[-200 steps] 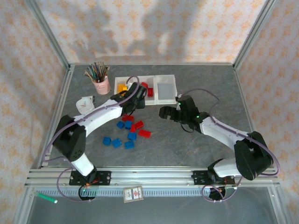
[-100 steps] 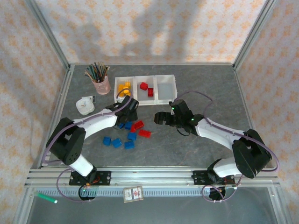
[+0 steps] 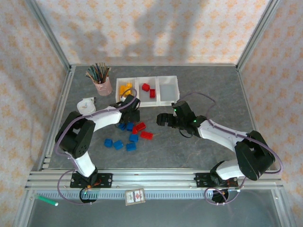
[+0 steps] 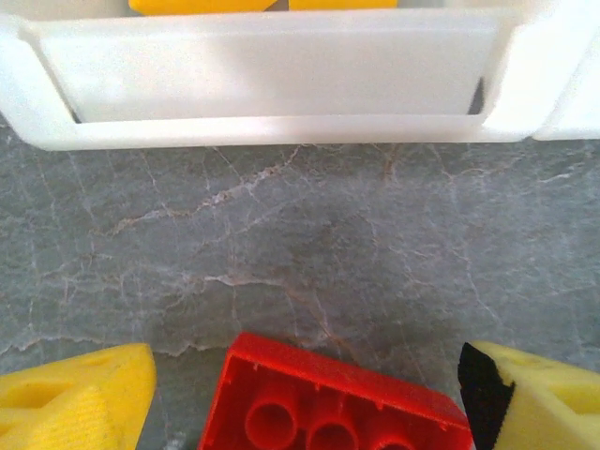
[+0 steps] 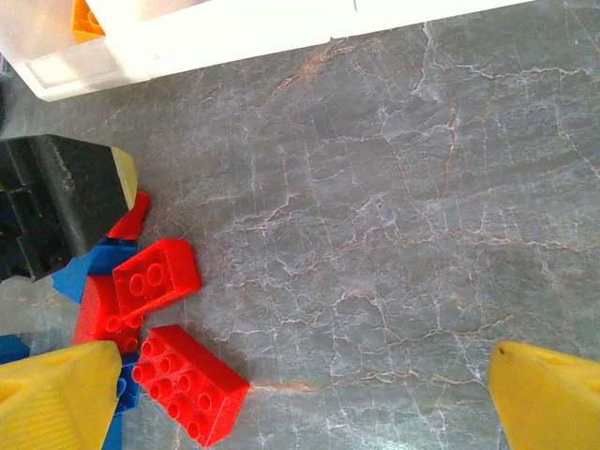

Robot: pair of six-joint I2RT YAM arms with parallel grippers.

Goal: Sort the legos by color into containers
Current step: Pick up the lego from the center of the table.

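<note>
- At the left jaws, against a second ago: drawn back from over the containers (image 3: 147,102) to just short of their near wall. Hardly shifted at the tip over the last half second, but with the elbow swung in toward the base.
- At the right jaws: brought in toward the loose legos (image 3: 135,135) during that second, then held in place for the last half.
- Between the left jaws, seen from the left wrist: one red brick (image 4: 328,408) flat on the surface (image 4: 300,253). Jaws spread wide, clear of the brick on one side and very close on the other; touching or not, cannot tell. Clamped on nothing.
- Straight ahead of the left jaws: the containers' front wall, with yellow pieces (image 4: 202,5) just over its rim.
- Right jaws also spread wide above bare surface, holding nothing.
- Just beside one right fingertip (image 5: 56,394), outside the gap: a few red bricks (image 5: 192,384) and some blue ones (image 5: 94,267).
- Beyond both jaws: yellow legos (image 3: 125,88) in the leftmost container, red ones (image 3: 148,90) in the middle one.
</note>
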